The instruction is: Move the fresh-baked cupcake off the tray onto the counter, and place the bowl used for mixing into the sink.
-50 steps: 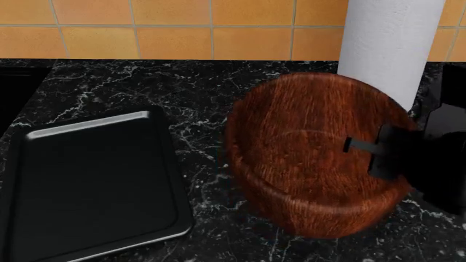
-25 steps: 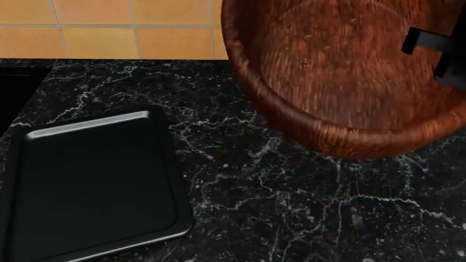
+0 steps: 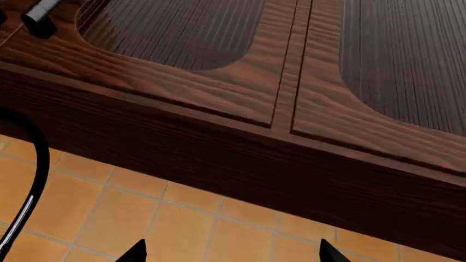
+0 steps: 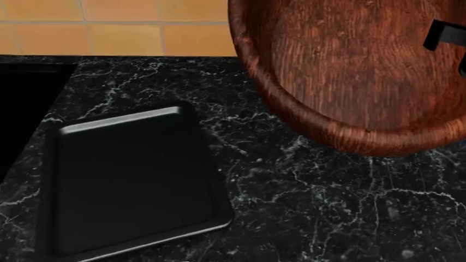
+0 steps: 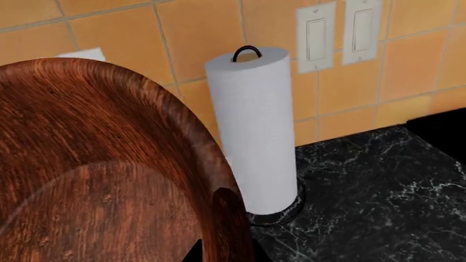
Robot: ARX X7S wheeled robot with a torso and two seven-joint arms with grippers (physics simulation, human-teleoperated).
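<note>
Wooden bowl [image 4: 350, 71] hangs above the worktop [image 4: 313, 207], its rim pinched by the right claw [image 5: 222, 248]. Tray [image 4: 131, 185] lies bare, no cupcake visible; sink [image 4: 22, 109] awaits. Left claw [image 3: 229, 252] spread.

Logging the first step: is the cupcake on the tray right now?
No, the tray shows only its bare dark surface in the head view.

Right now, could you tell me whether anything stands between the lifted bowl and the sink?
Only the tray lies on the counter between the raised bowl and the sink; nothing upright blocks the way.
</note>
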